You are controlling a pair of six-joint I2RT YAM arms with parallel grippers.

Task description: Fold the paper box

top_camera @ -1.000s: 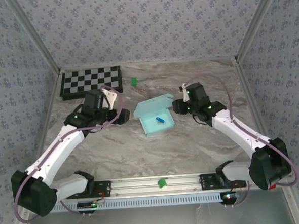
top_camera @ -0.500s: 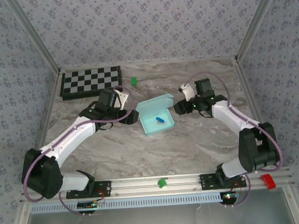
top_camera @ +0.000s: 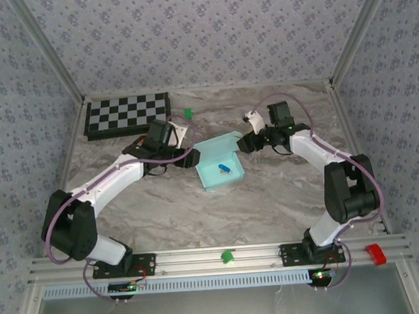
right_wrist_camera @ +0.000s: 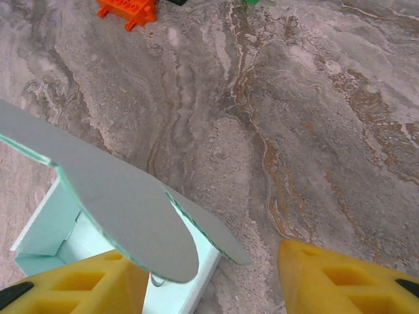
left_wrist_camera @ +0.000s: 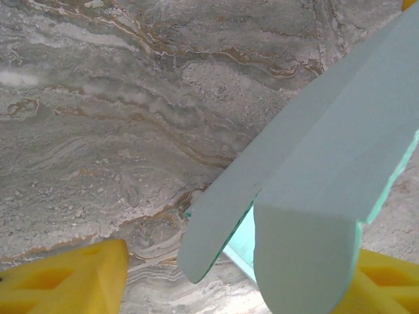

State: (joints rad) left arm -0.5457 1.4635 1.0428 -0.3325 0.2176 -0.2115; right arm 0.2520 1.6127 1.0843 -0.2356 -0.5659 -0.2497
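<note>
The paper box (top_camera: 221,172) is a pale blue open tray in the middle of the table, its lid (top_camera: 214,146) standing up at the far side. A small blue piece (top_camera: 225,169) lies inside it. My left gripper (top_camera: 189,157) is at the box's far left corner. In the left wrist view that gripper (left_wrist_camera: 222,288) is open, with the lid's rounded side flaps (left_wrist_camera: 301,196) reaching between its yellow fingers (left_wrist_camera: 65,281). My right gripper (top_camera: 244,142) is at the far right corner. In the right wrist view it (right_wrist_camera: 216,281) is open around the lid's right flaps (right_wrist_camera: 124,209).
A black-and-white checkerboard (top_camera: 128,115) lies at the far left, with a green block (top_camera: 188,114) beside it. An orange block (right_wrist_camera: 127,10) shows beyond the box. On the front rail sit another green piece (top_camera: 228,256) and a red piece (top_camera: 374,253).
Both grippers have closed in on the box's far corners, the left moving right and the right moving left and away. The box has stayed put.
</note>
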